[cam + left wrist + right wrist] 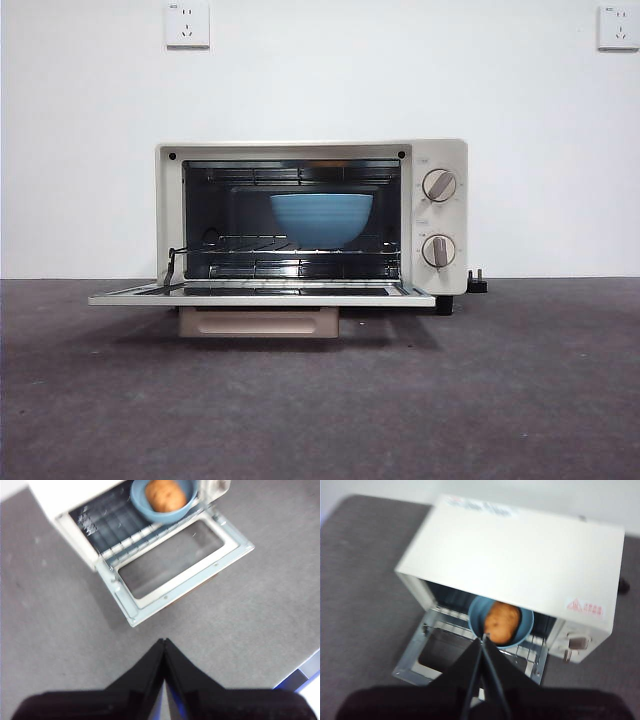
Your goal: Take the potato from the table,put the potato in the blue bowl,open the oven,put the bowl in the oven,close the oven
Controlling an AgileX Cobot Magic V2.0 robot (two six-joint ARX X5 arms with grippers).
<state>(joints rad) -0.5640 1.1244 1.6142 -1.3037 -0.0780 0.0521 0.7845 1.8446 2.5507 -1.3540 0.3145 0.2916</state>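
Black jaws: left gripper (164, 642) pinched together, empty, raised over the table (60, 645); right gripper (483, 639) likewise closed, empty.
Ahead of left gripper: the oven (75, 495) door (172, 562), dropped flat, its free edge facing the tips.
Long axis: door edge runs crosswise to the left jaws.
Beyond: blue bowl (500, 621) with potato (501, 622) on the rack.
Nearer arm: judged left.

You are looking at a test room or lab set-up, not a lived-in kitchen: a single toaster oven (311, 218) stands on a plain dark grey bench (320, 400) against a bare white wall (320, 90) with two wall sockets (187, 24).
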